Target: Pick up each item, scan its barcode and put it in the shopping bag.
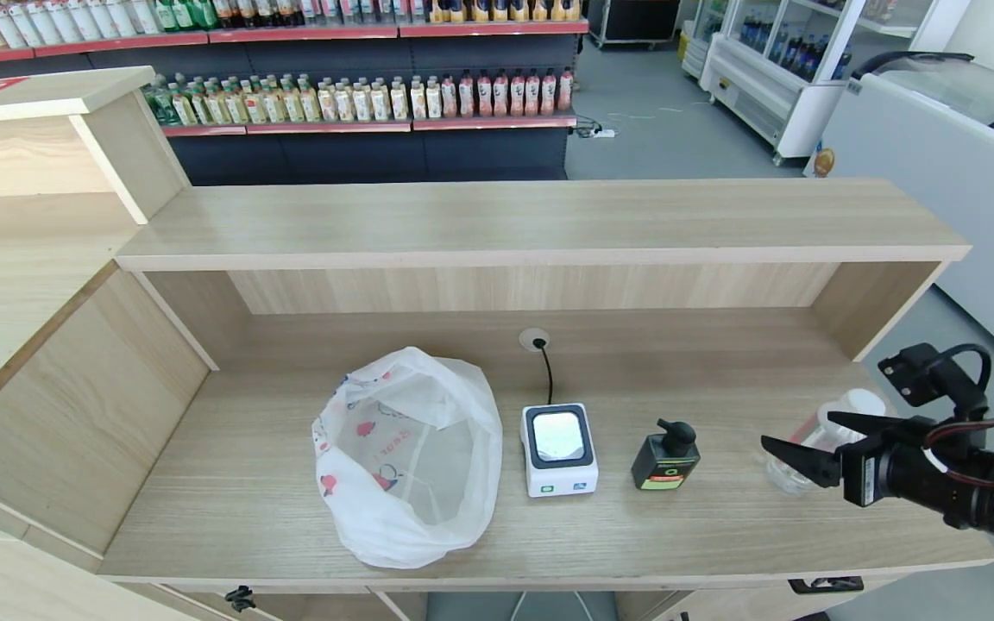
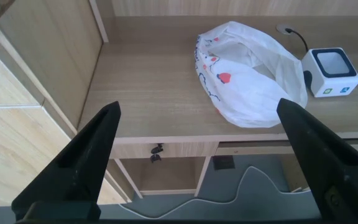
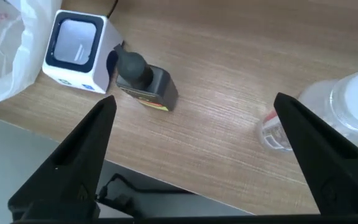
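Right claw point(image 1: 796, 429) hangs open and empty over the right end of the bench point(image 1: 238, 509), its two dark fingers spread wide. Just beside it, past one finger in the right wrist view, a clear bottle point(image 1: 859, 403) with a white cap appears to stand upright; whether the claw touches it cannot be told. A red patch marks its side, with no print legible.

Towards the middle, a dark pump bottle point(image 1: 666, 455) stands upright near the scanner point(image 1: 558, 448), its nozzle turned towards that unit. Its label shows a green and an orange band; the writing is too small to read. These two stand in a row between the clear bottle and the shopping bag point(image 1: 411, 457).

White and boxy, the scanner faces its dark-framed window upward, and a black cable point(image 1: 546, 371) runs back to a round port in the bench top. Just to its left, the white plastic bag lies slumped with its mouth gaping upward, printed with red and blue figures.

Left claw point(image 2: 199, 107) hovers off the front edge of the bench, fingers wide apart, holding nothing. A raised ledge point(image 1: 540, 220) and side walls fence the bench; behind stand shelves point(image 1: 359, 99) of drink bottles.
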Motion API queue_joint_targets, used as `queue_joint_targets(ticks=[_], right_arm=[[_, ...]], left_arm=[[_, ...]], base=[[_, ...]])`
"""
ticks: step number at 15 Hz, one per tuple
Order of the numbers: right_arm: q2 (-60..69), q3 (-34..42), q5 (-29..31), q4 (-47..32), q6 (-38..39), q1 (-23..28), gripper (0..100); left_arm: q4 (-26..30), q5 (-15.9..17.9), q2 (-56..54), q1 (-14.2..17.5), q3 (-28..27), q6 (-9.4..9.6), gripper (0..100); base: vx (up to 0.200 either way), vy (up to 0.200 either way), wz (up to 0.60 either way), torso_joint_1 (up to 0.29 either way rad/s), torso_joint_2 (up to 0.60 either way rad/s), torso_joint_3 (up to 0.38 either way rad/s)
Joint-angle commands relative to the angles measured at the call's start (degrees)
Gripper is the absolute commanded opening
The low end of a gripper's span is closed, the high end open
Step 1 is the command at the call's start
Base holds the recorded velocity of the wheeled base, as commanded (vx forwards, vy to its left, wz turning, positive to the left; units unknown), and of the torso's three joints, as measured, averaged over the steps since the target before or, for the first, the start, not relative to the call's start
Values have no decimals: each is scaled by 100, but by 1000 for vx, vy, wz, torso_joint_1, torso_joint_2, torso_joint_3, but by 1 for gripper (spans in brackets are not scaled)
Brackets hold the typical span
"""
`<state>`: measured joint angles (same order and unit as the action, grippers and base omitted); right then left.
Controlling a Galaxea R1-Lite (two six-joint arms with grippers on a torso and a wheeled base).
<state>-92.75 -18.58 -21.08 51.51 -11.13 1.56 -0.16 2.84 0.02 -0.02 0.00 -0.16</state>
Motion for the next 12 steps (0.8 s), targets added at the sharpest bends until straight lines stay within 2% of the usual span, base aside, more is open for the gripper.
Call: queue_joint_targets(ticks=[1, 8, 9, 10, 12], right_arm=[[-437, -23, -133, 26, -109, 2, 100], [-771, 179, -714, 149, -390, 2, 100], [-886, 311, -801, 501, -548, 2, 100], [-1070, 513, -898, 1169, -741, 2, 100], [-1694, 1040, -977, 2988, -970, 2, 100]], left_arm=[[-2, -3, -2, 2, 0, -2, 100], [-2, -3, -2, 2, 0, -2, 100], [-2, 6, -2, 2, 0, -2, 100], [-2, 6, -2, 2, 0, -2, 100], [-2, -3, -2, 2, 0, -2, 100]], base=[[0, 0, 0, 0, 0, 0], [0, 0, 0, 0, 0, 0], [0, 0, 0, 0, 0, 0], [0, 0, 0, 0, 0, 0], [0, 0, 0, 0, 0, 0]])
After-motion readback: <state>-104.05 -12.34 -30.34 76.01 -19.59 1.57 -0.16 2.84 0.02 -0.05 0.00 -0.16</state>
